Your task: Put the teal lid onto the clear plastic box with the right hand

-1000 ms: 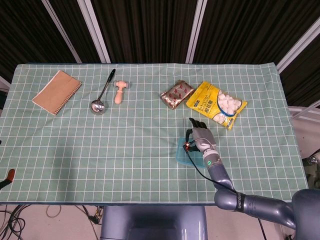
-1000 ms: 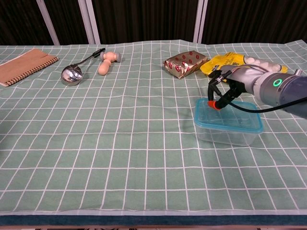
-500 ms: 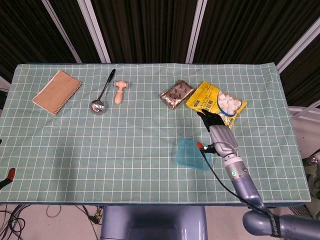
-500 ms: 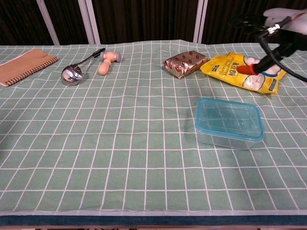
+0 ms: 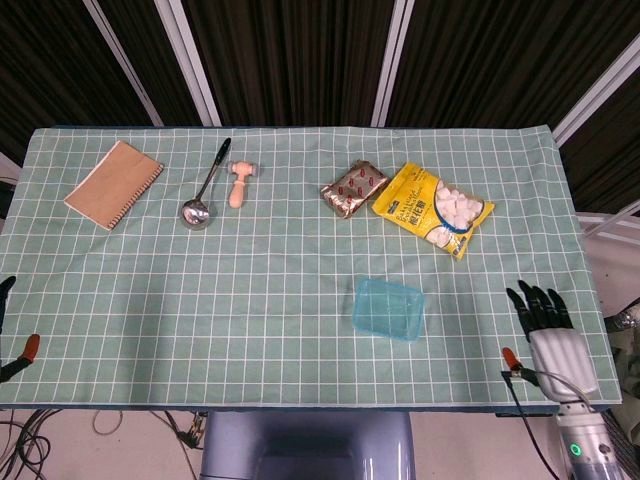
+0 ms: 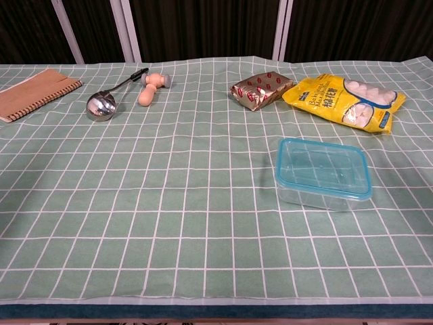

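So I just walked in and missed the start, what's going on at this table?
Nothing is being handled right now. The teal lid already sits on the clear plastic box on the green checked cloth. The right hand is off to the right at the table's near edge, fingers spread, holding nothing. Only a sliver of the left hand shows at the left edge, too little to read. A notebook, ladle and snack bags lie untouched at the far side.

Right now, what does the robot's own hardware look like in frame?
Head view only: the right hand has black fingers on a silver-grey palm shell, one orange-red tip at its side, a thin black cable trailing along the wrist and a green indicator light lower down. The left hand shows only a dark sliver and an orange-red tip.
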### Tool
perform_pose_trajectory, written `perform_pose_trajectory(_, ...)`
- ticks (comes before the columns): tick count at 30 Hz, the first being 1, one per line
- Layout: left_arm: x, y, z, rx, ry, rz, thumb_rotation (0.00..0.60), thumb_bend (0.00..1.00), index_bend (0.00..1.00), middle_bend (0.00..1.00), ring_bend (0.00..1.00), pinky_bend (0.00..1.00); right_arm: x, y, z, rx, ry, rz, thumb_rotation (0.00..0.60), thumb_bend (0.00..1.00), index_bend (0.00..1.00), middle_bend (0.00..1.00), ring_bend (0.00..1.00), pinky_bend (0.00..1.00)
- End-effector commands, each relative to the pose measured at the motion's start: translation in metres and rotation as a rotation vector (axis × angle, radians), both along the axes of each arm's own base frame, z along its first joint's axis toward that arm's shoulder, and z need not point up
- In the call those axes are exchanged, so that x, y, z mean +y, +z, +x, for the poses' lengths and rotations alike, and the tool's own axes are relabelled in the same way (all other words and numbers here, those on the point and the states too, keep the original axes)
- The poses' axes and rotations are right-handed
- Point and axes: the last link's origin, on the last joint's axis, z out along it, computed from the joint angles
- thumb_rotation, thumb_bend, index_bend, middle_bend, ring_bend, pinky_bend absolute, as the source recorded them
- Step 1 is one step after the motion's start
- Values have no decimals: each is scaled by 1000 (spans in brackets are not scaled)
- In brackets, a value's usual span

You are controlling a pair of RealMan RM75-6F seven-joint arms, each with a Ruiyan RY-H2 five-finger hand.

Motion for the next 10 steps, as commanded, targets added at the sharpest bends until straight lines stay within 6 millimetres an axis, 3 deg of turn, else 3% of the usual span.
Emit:
perform_pose_trajectory(1,-6,-4,1,0,8,-27,600,321,76,0,0,0,20,5,-12,44,15,-14,600,334,0,0,0,0)
perform_pose_trajectory(10,-11,-2,0,-16,49,-62,600,321,76,0,0,0,26,4,-11,103,37,-48,600,334,0,0,0,0)
